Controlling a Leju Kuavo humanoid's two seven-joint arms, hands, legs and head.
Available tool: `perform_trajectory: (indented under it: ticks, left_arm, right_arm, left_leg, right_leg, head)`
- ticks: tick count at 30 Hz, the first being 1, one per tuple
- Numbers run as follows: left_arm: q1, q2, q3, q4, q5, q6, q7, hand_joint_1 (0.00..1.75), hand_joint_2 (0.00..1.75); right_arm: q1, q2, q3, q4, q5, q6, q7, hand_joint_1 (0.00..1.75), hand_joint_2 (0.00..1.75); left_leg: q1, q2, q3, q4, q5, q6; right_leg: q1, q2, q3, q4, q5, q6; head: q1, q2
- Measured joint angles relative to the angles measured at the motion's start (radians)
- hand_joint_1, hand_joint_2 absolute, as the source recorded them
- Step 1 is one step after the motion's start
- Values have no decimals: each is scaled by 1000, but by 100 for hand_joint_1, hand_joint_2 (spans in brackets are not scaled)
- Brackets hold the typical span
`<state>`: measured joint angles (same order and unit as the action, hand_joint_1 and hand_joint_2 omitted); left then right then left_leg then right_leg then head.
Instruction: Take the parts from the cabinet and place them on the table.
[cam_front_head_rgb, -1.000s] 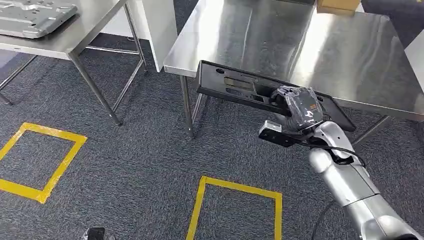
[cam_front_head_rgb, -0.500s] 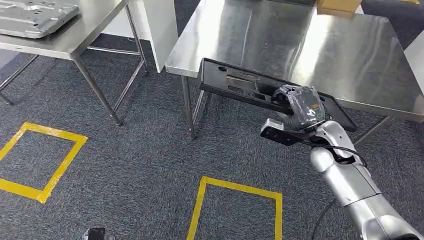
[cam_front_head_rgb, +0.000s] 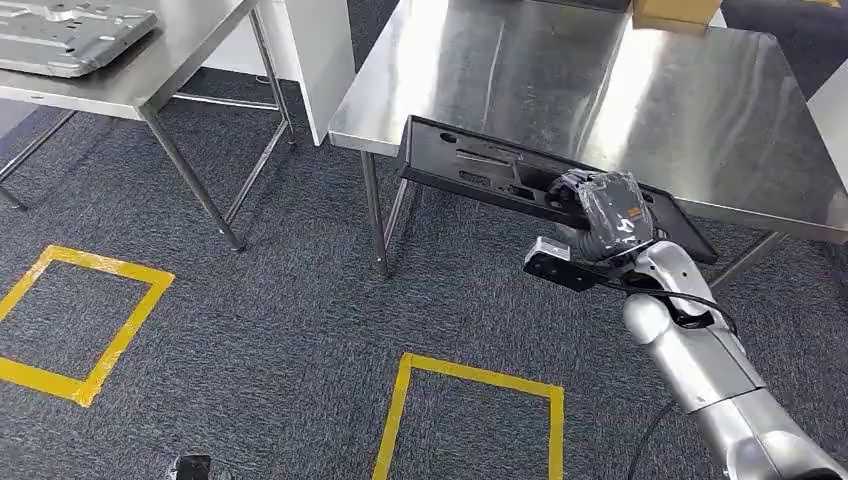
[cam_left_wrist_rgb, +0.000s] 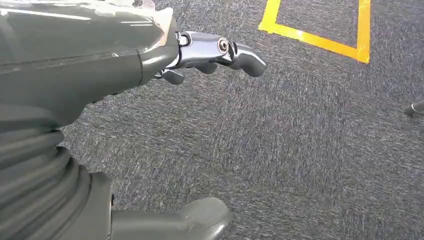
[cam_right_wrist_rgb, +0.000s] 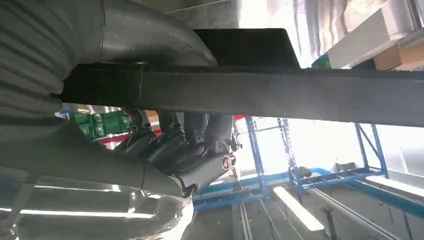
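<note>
1 black part (cam_front_head_rgb: 480, 170) is gripped along its near edge by the raised right hand (cam_front_head_rgb: 603, 214), fingers curled around it, over the steel table (cam_front_head_rgb: 700, 110); the left hand (cam_left_wrist_rgb: 100, 65) is held empty above carpet, fingers apart.

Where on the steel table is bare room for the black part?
The shiny steel table is bare between the long black plastic part at its near edge and the cardboard box at the far edge. No crowded spot.

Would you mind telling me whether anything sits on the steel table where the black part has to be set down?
Nothing visible does. The right robot hand holds the black part over the steel table's near edge; a cardboard box sits at the far edge.
</note>
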<state>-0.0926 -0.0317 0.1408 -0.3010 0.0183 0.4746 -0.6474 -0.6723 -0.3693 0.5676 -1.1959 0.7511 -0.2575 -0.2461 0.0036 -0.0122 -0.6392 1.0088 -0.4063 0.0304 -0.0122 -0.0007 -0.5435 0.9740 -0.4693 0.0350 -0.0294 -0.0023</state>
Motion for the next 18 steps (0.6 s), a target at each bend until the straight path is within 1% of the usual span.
perform_trajectory:
  ticks: [15, 16, 17, 18]
  left_arm:
    - [0, 0, 0, 0, 2, 0, 0, 0, 175]
    - [-1, 1, 0, 0, 2, 0, 0, 0, 175]
    - [-1, 1, 0, 0, 2, 0, 0, 0, 175]
    - [0, 1, 0, 0, 3, 0, 0, 0, 175]
  right_arm:
    - [0, 2, 1, 0, 0, 6, 8, 147, 175]
    - [-1, 3, 1, 0, 0, 6, 8, 147, 175]
    - [-3, 3, 0, 0, 0, 6, 10, 147, 175]
    - [0, 3, -2, 0, -2, 6, 10, 147, 175]
  left_leg:
    - [-1, 0, 0, 0, 0, 0]
    - [-7, 0, -2, 5, -6, 8]
    - [-1, 0, 12, -20, 1, 23]
    - [11, 6, 30, -41, 12, 28]
  right_leg:
    - [2, 0, 1, 0, 0, 0]
    - [-9, 0, 4, -15, 5, 9]
    - [-3, 1, 13, -22, 6, 24]
    - [-3, -1, 7, -12, 3, 20]
  head:
    - [0, 0]
    - [0, 0]
    - [-2, 0]
    - [0, 0]
